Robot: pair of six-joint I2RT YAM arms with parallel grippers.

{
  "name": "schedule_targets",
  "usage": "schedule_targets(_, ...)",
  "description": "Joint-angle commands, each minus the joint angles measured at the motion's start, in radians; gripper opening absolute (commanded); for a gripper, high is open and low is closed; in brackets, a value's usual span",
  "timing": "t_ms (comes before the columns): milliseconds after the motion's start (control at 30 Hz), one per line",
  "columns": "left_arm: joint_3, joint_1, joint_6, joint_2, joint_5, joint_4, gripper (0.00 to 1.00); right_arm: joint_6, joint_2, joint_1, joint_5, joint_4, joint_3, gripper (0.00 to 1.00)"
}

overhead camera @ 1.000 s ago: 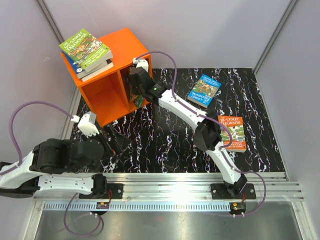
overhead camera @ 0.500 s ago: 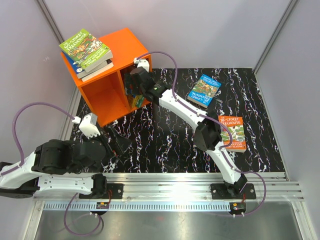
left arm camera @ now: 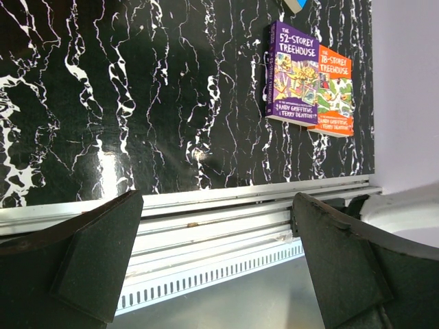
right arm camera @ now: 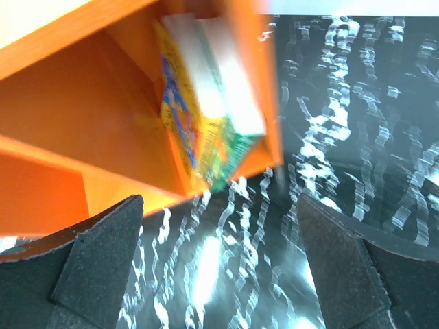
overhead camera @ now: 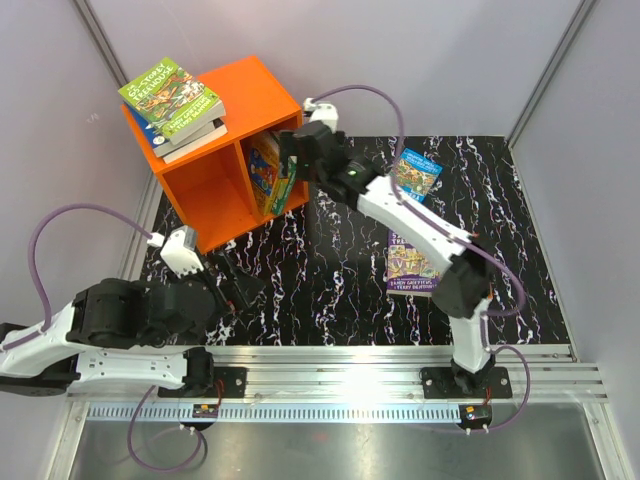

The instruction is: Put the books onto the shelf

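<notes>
- a bright orange, open-fronted box shelf (overhead camera: 250, 90) with a middle divider stands at 10 o'clock on the black, white-veined surface (overhead camera: 330, 290).
- the right hand (right arm camera: 219, 274) hovers just in front of the shelf's right compartment, its jaws spread as wide as they go, with nothing between them.
- the left hand (left arm camera: 212, 267) is raised at 7 o'clock, just as wide and empty.
- count: one shelf with two compartments, and eight thin cartoon-cover paperbacks as far as i can tell.
- two paperbacks lean upright (overhead camera: 268, 175) in the right compartment; the left compartment looks bare.
- what looks like three lie in a stack on the shelf's roof, the green one (overhead camera: 165, 95) uppermost.
- three lie flat on the surface:
  - a blue one (overhead camera: 420, 168) at 1 o'clock, partly hidden by the right arm
  - a purple one (overhead camera: 408, 268) at 3 o'clock
  - an orange one (left arm camera: 335, 86) right beside the purple one, seen only from the left wrist
- handling, as i judge it: the paperbacks are light and bendy, with glossy covers that may slip.
- a flat book gives little to pinch, so take it across its thickness at the spine edge, where it is stiffest.
</notes>
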Motion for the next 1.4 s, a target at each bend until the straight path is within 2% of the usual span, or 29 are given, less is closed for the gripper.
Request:
schedule_targets(0, 0.021, 0.001, 0.005, 0.025, -0.034, -0.111, 0.99, 0.045, -0.214, -0.114, -0.049, 0.066, -0.161, 1.00)
schedule_targets(67, 0.016, 0.001, 0.016, 0.029, -0.031, -0.092, 0.99, 0.164, -0.272, -0.271, -0.135, 0.062, -0.290, 1.00)
schedule_targets(200, -0.011, 0.001, 0.048, 0.031, -0.025, -0.027, 0.99, 0.221, -0.271, -0.508, -0.295, -0.007, -0.404, 1.00)
schedule_targets(300, -0.037, 0.001, 0.062, 0.031, -0.017, 0.005, 0.99, 0.189, -0.192, -0.629, -0.380, -0.077, -0.389, 1.00)
schedule_targets(400, -0.057, 0.001, 0.073, 0.032, -0.010, 0.042, 0.99, 0.163, -0.069, -0.709, -0.420, -0.163, -0.289, 1.00)
schedule_targets(567, -0.066, 0.002, 0.071, 0.042, -0.014, 0.067, 0.99, 0.165, 0.136, -0.785, -0.526, -0.207, -0.116, 1.00)
schedule_targets(667, -0.068, 0.002, 0.066, 0.045, -0.028, 0.070, 0.99, 0.155, 0.280, -0.795, -0.517, -0.283, 0.056, 1.00)
schedule_targets(700, -0.069, 0.004, 0.066, 0.046, -0.037, 0.071, 0.99, 0.152, 0.322, -0.795, -0.503, -0.355, 0.109, 1.00)
schedule_targets(733, -0.068, 0.004, 0.066, 0.046, -0.042, 0.067, 0.99, 0.148, 0.359, -0.795, -0.491, -0.392, 0.212, 1.00)
schedule_targets(833, -0.066, 0.005, 0.070, 0.046, -0.062, 0.067, 0.99, 0.152, 0.476, -0.795, -0.456, -0.484, 0.330, 1.00)
schedule_targets(933, -0.063, 0.011, 0.092, 0.055, -0.074, 0.082, 0.99, 0.168, 0.523, -0.795, -0.448, -0.495, 0.331, 1.00)
schedule_targets(1033, -0.050, 0.048, 0.180, 0.103, -0.039, 0.119, 0.99, 0.180, 0.556, -0.794, -0.485, -0.495, 0.325, 1.00)
schedule_targets(1167, -0.028, 0.206, 0.336, 0.195, 0.079, 0.166, 0.99, 0.154, 0.660, -0.776, -0.592, -0.571, 0.413, 1.00)
schedule_targets(1200, -0.031, 0.227, 0.359, 0.206, 0.116, 0.210, 0.99, 0.131, 0.681, -0.753, -0.607, -0.598, 0.474, 0.85)
schedule_targets(1267, -0.042, 0.281, 0.411, 0.221, 0.141, 0.255, 0.99, 0.099, 0.743, -0.722, -0.641, -0.648, 0.522, 0.77)
schedule_targets(1300, -0.048, 0.298, 0.428, 0.221, 0.168, 0.305, 0.99, 0.087, 0.760, -0.705, -0.647, -0.695, 0.536, 0.67)
schedule_targets(1367, -0.066, 0.347, 0.471, 0.215, 0.199, 0.352, 0.99, 0.045, 0.778, -0.658, -0.643, -0.726, 0.514, 0.54)
